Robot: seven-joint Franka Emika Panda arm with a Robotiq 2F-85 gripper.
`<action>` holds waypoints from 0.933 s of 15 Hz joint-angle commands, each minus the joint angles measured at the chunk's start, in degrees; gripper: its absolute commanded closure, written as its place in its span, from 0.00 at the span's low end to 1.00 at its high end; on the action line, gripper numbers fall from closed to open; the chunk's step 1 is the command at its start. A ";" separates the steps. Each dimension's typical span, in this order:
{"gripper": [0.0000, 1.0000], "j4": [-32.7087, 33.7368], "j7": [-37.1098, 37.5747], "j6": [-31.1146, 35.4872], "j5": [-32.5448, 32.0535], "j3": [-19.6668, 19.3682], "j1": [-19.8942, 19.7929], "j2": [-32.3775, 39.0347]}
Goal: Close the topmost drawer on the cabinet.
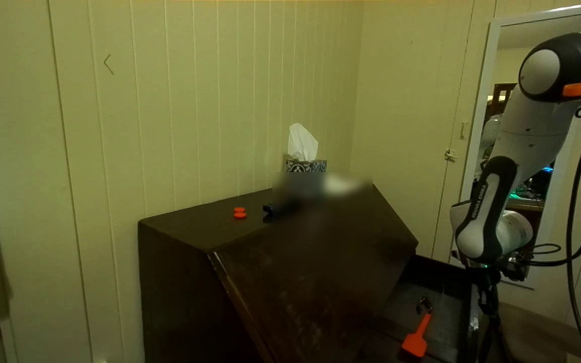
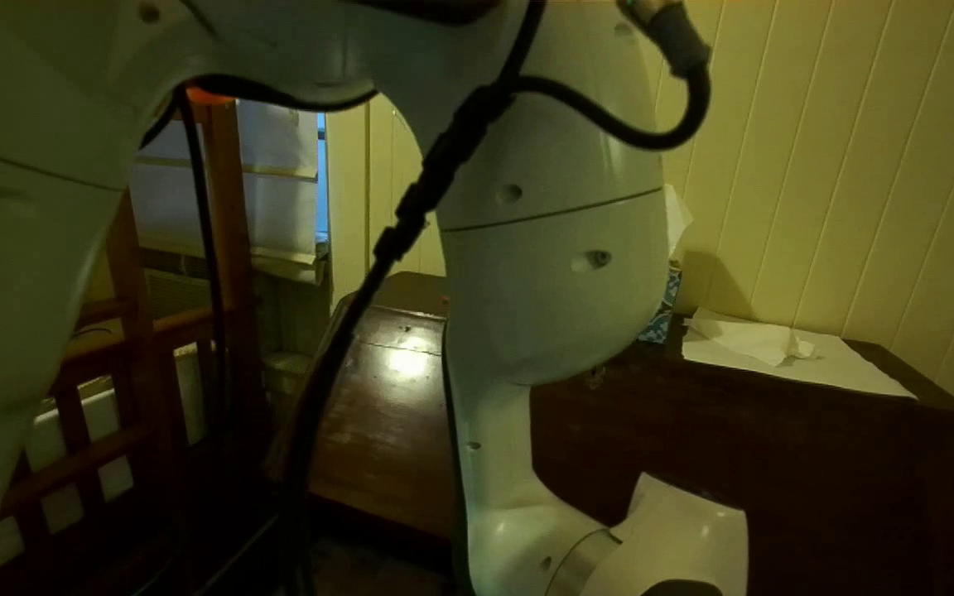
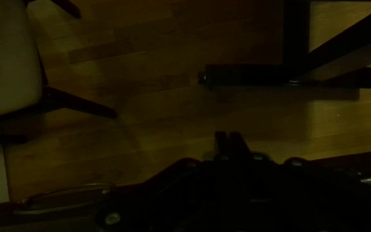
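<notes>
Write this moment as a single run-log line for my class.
Topmost drawer: open | orange-red tool: lying in drawer | pincer: appears shut, in front of drawer; contact unclear | closing: not yet done

A large dark brown wooden desk (image 1: pixel 194 220) with a flat top. Two small orange-red discs (image 1: pixel 240 215) lie on it close together; whether they touch is unclear. Near them is a small dark object (image 1: pixel 268 208), partly lost in blur. Toward the back, a patterned tissue box (image 1: pixel 306 166) stands upright, a white tissue (image 1: pixel 302 143) rising from it. Just beside the box lies a sheet of white paper (image 2: pixel 825 372), with crumpled white paper (image 2: pixel 754 341) on top.
</notes>
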 commanded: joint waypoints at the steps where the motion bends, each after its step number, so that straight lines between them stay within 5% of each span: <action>1: 1.00 1.25 -3.19 5.44 0.11 2.85 -3.56 4.59; 9: 1.00 -1.20 -13.13 15.13 2.78 12.50 -14.29 4.62; 14: 1.00 -3.97 -22.42 17.21 9.87 26.11 -28.29 0.94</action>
